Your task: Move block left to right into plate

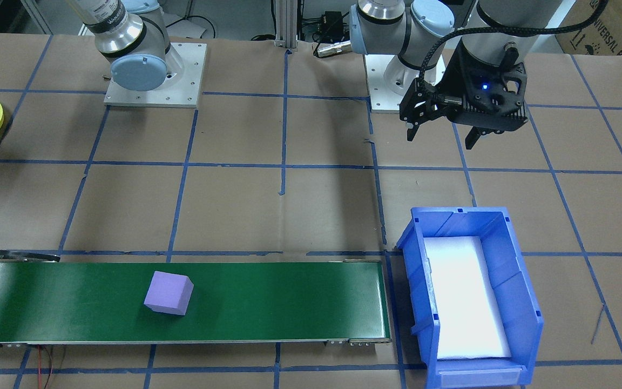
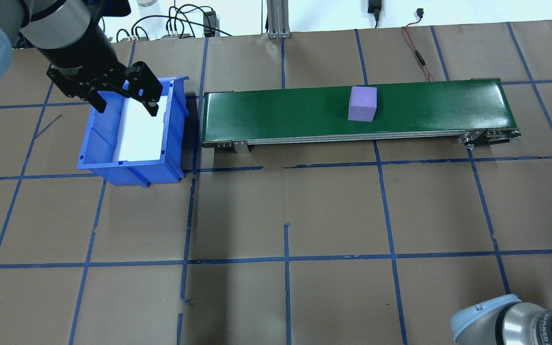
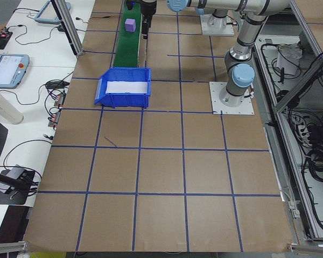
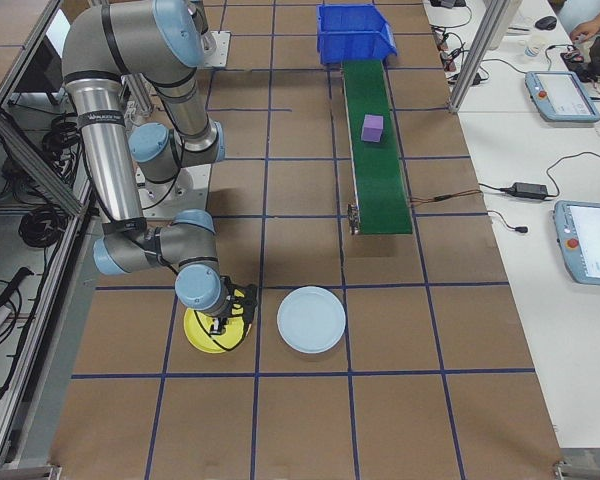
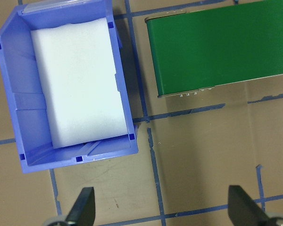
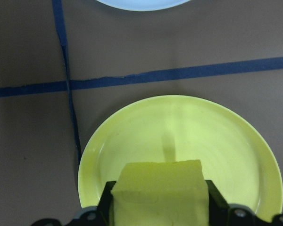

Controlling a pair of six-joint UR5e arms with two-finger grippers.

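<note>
The right gripper is clamped on a pale-yellow foam block, its black jaws pressed against both sides, and it holds the block just above the small round bright-yellow plate with the shallow raised rim, over the plate's near portion in the wrist view. The left gripper hangs empty with its fingers spread wide, above the table beside the blue plastic bin lined with white foam.

A second cube, the purple foam block, sits on the green conveyor belt, well apart from both grippers.

The likely risk is in the release: the yellow block sits toward the plate's edge rather than its centre, so on letting go it could land on the rim, tip and roll onto the brown paper. Foam is light and springy and may cling to one pad or bounce.

The plate looks smooth and glossy with faint concentric rings; the block is matte, slightly porous and soft-cornered. A pale-blue round plate lies just beside the yellow one.
</note>
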